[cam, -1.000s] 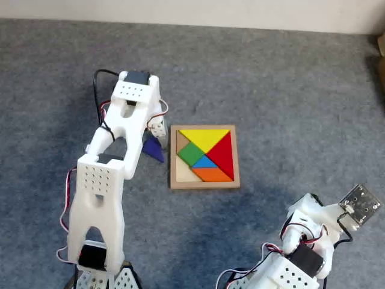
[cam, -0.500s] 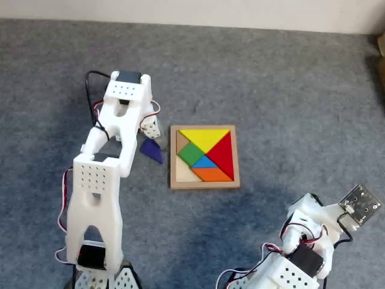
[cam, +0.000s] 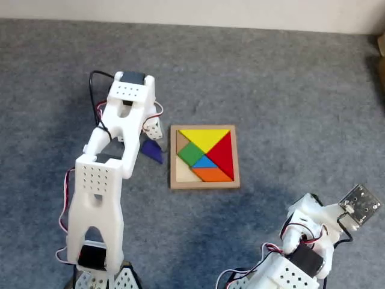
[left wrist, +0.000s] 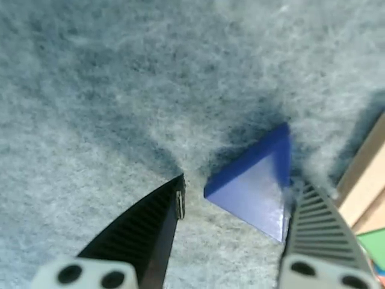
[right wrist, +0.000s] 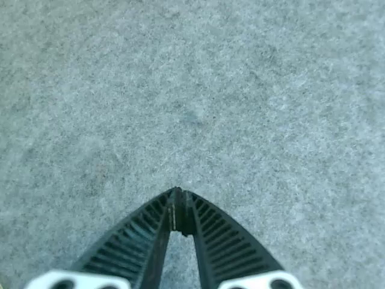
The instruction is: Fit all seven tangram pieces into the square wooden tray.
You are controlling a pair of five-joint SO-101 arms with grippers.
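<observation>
Extending from its base at the near left, the left arm is stretched forward over the grey surface with the wrist bent down, so the left end effector sits just left of the tray. Its jaws stand wide open around the blue triangle, which lies flat on the surface just beside the tray's left wall, close against one finger and clear of the other; the tray holds yellow, red, green, blue and orange pieces. The right arm sits folded at the near right, well apart from the tray, with the right end effector closed tip to tip above the surface.
</observation>
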